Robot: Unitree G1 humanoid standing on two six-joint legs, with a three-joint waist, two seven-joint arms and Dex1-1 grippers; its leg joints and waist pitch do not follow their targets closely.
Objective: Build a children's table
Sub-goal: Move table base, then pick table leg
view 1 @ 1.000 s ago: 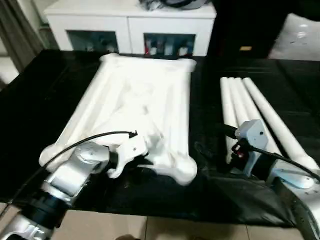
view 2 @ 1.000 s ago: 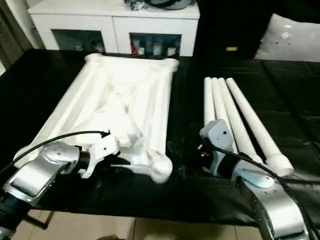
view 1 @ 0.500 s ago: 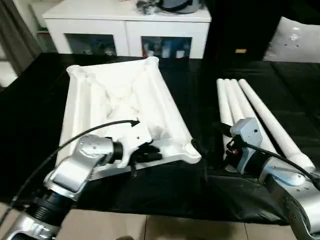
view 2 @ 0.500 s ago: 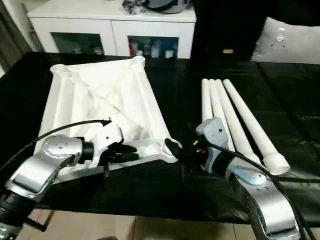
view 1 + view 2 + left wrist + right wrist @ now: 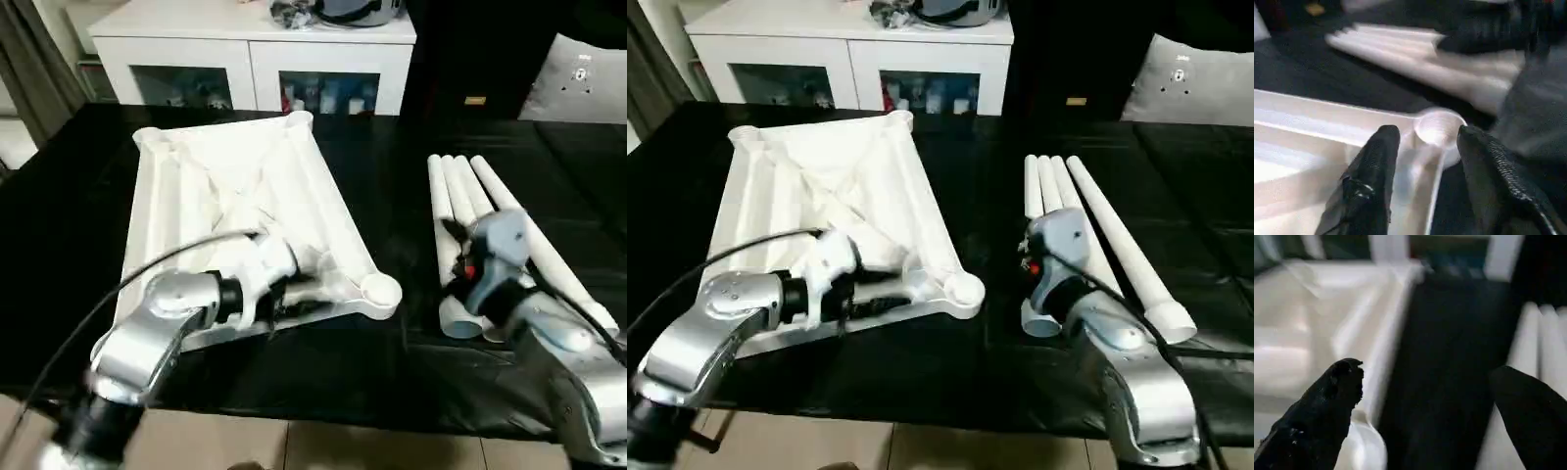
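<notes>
The tabletop [image 5: 235,211] rim at lower centre is straddled by the left gripper [image 5: 1425,147], fingers parted; the right gripper [image 5: 1425,406] fingers are spread wide.

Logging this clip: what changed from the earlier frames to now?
The tabletop was swung round, its near corner socket now nearer the legs. The left hand is opening around its rim. The right hand stays open. The legs haven't moved.
</notes>
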